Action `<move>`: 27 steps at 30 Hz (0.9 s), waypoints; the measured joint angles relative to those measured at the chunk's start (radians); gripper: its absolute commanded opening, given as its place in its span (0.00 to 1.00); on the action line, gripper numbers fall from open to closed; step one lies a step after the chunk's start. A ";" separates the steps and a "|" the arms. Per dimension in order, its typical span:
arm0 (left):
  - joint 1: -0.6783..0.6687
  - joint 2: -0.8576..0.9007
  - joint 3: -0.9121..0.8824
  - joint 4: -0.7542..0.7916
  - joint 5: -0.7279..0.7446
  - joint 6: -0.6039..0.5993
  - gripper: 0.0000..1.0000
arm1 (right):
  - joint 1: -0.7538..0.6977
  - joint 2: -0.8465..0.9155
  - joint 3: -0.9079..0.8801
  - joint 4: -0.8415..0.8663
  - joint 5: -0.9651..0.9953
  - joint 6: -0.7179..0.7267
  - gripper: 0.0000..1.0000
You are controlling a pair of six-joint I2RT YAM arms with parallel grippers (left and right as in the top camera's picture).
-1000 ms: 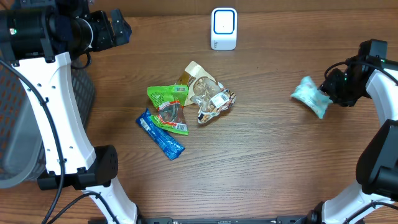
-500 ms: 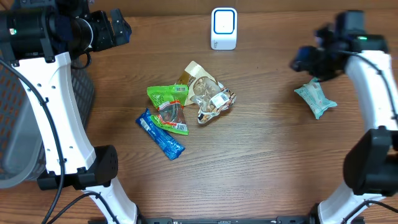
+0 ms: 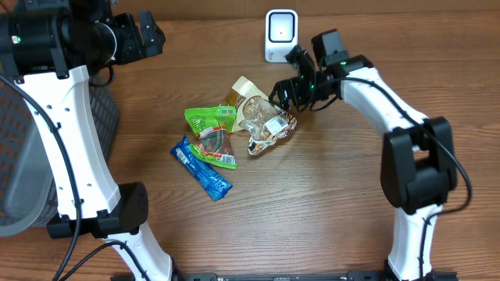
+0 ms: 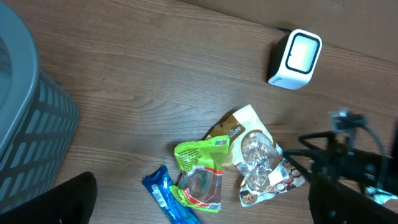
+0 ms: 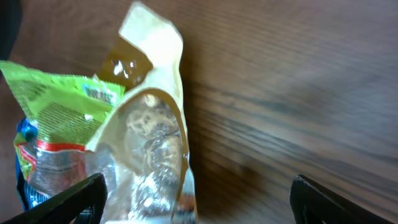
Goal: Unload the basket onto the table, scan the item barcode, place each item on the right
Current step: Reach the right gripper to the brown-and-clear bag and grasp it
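A white barcode scanner (image 3: 281, 35) (image 4: 296, 59) stands at the back of the table. In the middle lies a pile of items: a clear and beige snack bag (image 3: 259, 117) (image 5: 149, 137), a green packet (image 3: 209, 131) (image 5: 59, 102) and a blue bar (image 3: 201, 168) (image 4: 166, 198). My right gripper (image 3: 287, 92) (image 5: 198, 183) hangs open and empty over the snack bag's right edge, just in front of the scanner. My left gripper (image 3: 147, 35) (image 4: 202, 186) is open and empty, high at the back left.
A grey mesh basket (image 3: 23, 156) (image 4: 25, 124) stands at the left edge of the table. The right arm stretches from the front right across to the pile. Bare wood lies to the right of and in front of the pile.
My right gripper let go of a teal packet at the far right, opened wide and swung left to the pile. The teal packet now shows only in part. The left arm has not moved.
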 measured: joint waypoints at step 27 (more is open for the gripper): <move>0.000 0.000 0.000 0.000 0.000 0.000 1.00 | -0.043 0.027 0.000 -0.289 -0.200 0.274 0.04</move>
